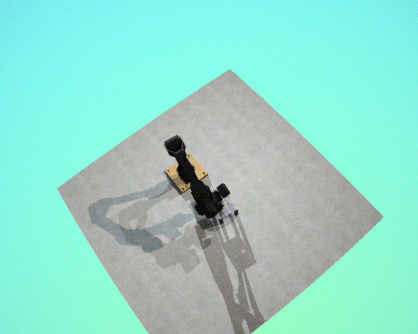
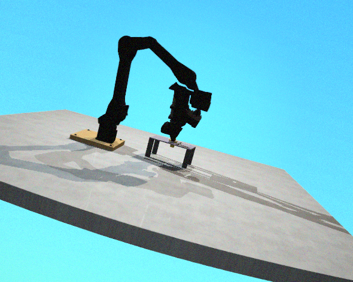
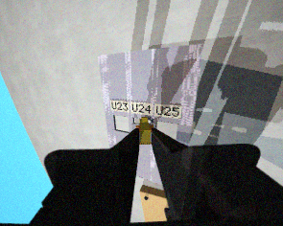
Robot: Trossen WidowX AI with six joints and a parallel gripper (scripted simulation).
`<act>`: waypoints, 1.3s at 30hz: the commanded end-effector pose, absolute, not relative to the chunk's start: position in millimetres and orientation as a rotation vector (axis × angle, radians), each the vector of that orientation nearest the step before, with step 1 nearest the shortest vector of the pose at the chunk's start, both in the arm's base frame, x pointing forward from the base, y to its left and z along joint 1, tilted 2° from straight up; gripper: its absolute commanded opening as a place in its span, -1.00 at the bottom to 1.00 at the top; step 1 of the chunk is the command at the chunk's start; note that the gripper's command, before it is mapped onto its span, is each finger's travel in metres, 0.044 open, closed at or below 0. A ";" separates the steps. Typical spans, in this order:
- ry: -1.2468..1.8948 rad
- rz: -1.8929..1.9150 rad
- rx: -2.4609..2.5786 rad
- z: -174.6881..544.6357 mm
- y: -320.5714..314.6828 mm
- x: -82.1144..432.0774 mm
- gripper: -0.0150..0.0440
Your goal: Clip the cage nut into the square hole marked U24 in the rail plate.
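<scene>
Clamping the nut (image 2: 172,145) (image 3: 145,136) in the end effector (image 2: 172,139) (image 3: 144,131), presumably to keep its wings squeezed narrow enough for the hole. Reaching below the plate (image 2: 161,139) (image 3: 116,83) by the U24 label (image 3: 141,108), apparently to hook the wings under; seating impossible to confirm. Raised on legs (image 2: 187,157), probably leaving room underneath.

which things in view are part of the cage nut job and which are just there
Part of the job:
- cage nut, between the gripper's fingers
- gripper
- rail plate
- U24 label, marking the target hole

Not part of it:
- U23 label
- U25 label
- tan base board, under the arm
</scene>
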State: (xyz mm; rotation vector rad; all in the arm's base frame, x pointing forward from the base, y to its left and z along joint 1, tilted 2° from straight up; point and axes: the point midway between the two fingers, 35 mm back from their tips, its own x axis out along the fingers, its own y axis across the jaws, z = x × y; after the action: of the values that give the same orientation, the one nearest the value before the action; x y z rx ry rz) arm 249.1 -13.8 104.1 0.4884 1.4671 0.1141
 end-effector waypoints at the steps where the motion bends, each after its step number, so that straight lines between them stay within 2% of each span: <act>1: 1.462 0.106 0.484 105.6 -13.9 249.6 -0.37; 39: 1.471 0.075 0.456 107.0 -13.0 250.0 -0.37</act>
State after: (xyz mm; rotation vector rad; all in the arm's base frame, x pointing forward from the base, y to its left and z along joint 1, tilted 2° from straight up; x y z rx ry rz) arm 250.0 -12.9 105.5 0.4578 1.4745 0.0817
